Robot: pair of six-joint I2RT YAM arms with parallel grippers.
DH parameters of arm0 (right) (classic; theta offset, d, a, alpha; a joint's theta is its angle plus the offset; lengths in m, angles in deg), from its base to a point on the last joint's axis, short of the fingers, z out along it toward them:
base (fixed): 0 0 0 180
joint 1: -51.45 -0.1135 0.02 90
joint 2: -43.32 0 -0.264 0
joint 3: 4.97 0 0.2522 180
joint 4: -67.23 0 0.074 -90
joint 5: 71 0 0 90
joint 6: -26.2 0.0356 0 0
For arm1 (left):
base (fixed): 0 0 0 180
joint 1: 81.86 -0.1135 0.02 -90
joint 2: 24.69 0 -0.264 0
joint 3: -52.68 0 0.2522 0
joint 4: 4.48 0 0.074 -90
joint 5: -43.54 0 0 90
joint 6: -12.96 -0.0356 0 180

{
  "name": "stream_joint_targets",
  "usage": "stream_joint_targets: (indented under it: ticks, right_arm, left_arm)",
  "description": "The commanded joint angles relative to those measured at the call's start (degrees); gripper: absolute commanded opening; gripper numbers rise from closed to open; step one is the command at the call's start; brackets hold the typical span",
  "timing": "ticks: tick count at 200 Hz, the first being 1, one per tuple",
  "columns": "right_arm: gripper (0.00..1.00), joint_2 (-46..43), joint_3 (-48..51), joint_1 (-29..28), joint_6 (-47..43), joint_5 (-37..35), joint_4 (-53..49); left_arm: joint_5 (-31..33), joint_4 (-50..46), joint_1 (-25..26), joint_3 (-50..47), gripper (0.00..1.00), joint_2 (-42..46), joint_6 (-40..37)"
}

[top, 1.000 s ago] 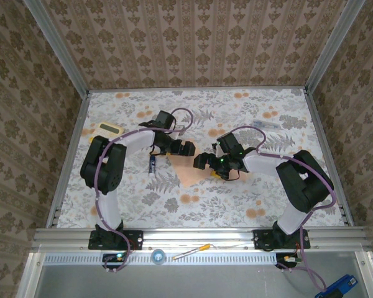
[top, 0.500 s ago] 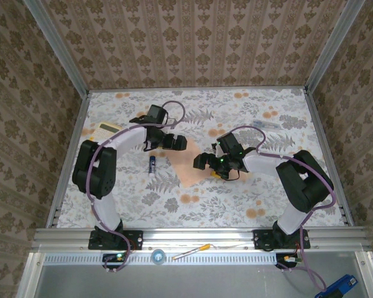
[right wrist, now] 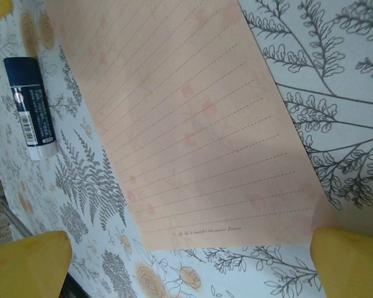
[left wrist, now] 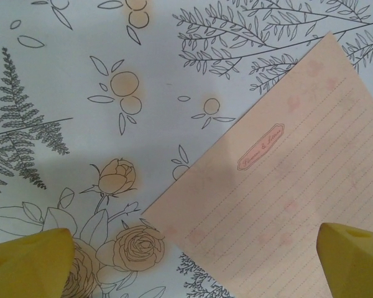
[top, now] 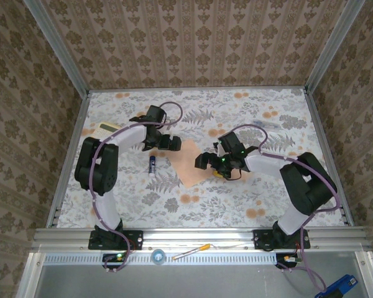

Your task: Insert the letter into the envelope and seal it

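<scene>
I saw both arms elbowed inward toward the letter point(top: 188, 169), which lay flat: left gripper point(top: 174, 144) above its far corner, right gripper point(top: 203, 161) over its right edge. Both jaws stood wide, empty.

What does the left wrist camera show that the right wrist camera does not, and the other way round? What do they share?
Left wrist, not right wrist: a small oval printed label on the salmon-pink lined paper letter.
Right wrist, not left wrist: a dark blue glue stick with a white end, lying beside the letter but apart from it, and a fine line of print near one edge of the sheet.
Both: the letter lying flat on the flower-printed tablecloth, with yellow fingertips wide apart at the bottom corners. The left gripper and right gripper are open and hold nothing.
</scene>
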Motion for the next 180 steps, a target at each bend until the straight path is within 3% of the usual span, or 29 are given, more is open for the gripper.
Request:
stream_joint_targets:
  ticks: [1, 180]
  right_arm:
    - [1.0, -3.13, -2.68, 0.37, -1.71, -2.04, -3.32]
    - [1.0, 2.39, -0.98, 0.52, 0.83, -0.3, 0.65]
  left_arm:
    - [0.83, -0.93, 0.0, 1.05, 1.0, -0.67, 1.62]
    - [-3.69, 2.68, 0.55, -0.58, 1.0, -1.89, 7.23]
